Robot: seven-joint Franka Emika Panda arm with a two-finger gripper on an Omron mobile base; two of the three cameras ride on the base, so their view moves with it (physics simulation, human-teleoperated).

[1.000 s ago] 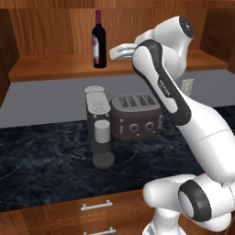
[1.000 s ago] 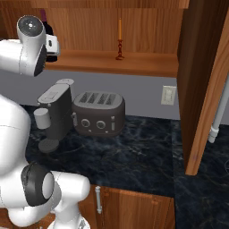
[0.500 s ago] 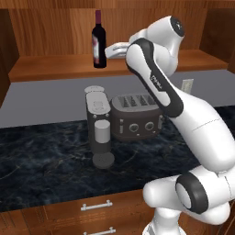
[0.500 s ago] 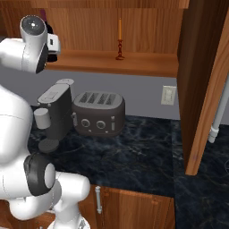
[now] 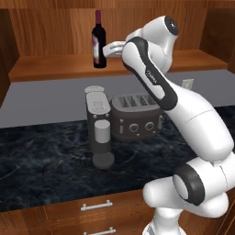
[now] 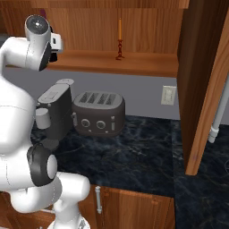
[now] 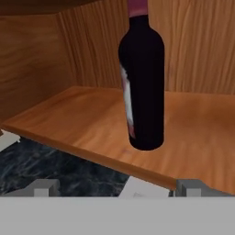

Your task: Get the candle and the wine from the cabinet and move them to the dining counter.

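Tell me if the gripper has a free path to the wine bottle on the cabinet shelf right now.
Probably yes. The open gripper sits beside the wine, which stands upright on the cabinet shelf with nothing between them. The hand view shows the bottle dead ahead, past the shelf's front edge.
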